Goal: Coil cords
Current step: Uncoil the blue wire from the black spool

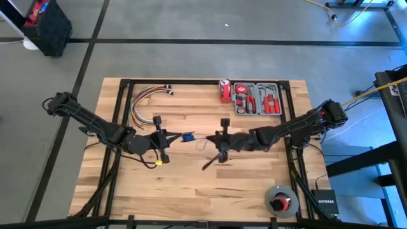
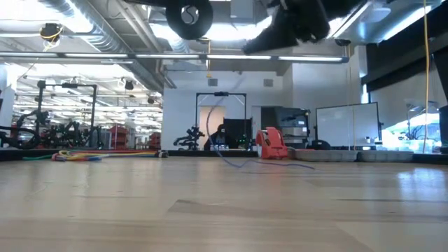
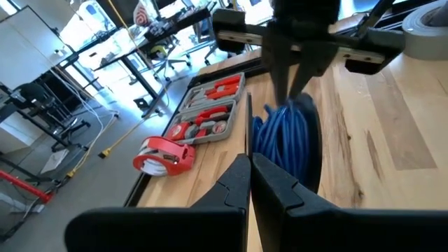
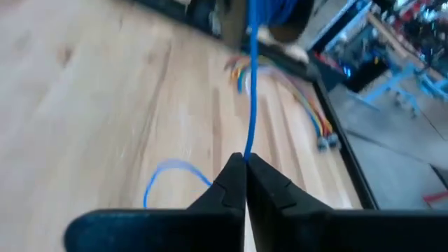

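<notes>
The blue cord is partly wound into a small coil, held in the air just beyond my left gripper's shut fingertips; the coil also shows in the left wrist view. From the coil, one strand runs straight to my right gripper, which is shut on it. A slack loop of cord hangs below between the two grippers and reaches the table. Both grippers stand well above the tabletop, facing each other at mid-table. My left gripper comes level from the table's left and is shut at the coil's near side. A thin strand leaves its fingertips, but the fingers hide the place of contact. The coil is clear of the table. My right gripper pinches a single strand of the cord between its two fingertips, coming level from the table's right, along the cord. The strand runs taut from the fingertips to the coil. The cord past the pinch hangs slack in a loop.
A bundle of coloured wires lies at the far left. A red tape dispenser and a grey tray of red tools sit at the far edge. A tape roll lies near right. A small yellow tag is fixed on my left arm's cable.
</notes>
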Motion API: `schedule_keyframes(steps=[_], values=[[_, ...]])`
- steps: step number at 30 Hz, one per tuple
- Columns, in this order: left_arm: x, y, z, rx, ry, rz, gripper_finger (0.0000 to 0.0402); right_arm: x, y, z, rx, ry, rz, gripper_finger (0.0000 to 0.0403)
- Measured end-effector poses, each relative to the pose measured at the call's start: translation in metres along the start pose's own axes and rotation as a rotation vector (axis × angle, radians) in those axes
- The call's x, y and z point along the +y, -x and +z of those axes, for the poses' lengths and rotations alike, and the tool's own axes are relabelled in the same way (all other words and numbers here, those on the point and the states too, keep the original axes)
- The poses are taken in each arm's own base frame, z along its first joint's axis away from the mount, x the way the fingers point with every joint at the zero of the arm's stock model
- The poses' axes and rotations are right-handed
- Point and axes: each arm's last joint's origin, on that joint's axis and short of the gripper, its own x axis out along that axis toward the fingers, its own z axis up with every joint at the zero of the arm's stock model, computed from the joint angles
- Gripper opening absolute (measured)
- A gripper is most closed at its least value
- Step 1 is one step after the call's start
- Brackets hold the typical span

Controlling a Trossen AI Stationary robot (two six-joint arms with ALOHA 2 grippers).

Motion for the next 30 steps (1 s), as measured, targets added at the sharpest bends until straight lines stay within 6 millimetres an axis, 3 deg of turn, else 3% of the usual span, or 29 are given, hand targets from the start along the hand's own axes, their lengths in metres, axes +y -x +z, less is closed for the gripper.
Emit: schedule_keyframes(steps=[12,22,30], values=[[-0.001,0.001,-0.001,0.012,0.003,-0.007,0.0001,0.013,0.013,-0.032,0.32,-0.007,-0.012,0.0002],[-0.002,0.0,-0.005,0.038,0.037,-0.009,0.0001,0.017,0.011,-0.04,0.291,-0.05,0.002,0.0003],[-0.01,-0.014,-0.012,0.084,0.044,0.006,0.0009,0.018,0.012,-0.045,0.334,-0.159,0.013,0.0051]])
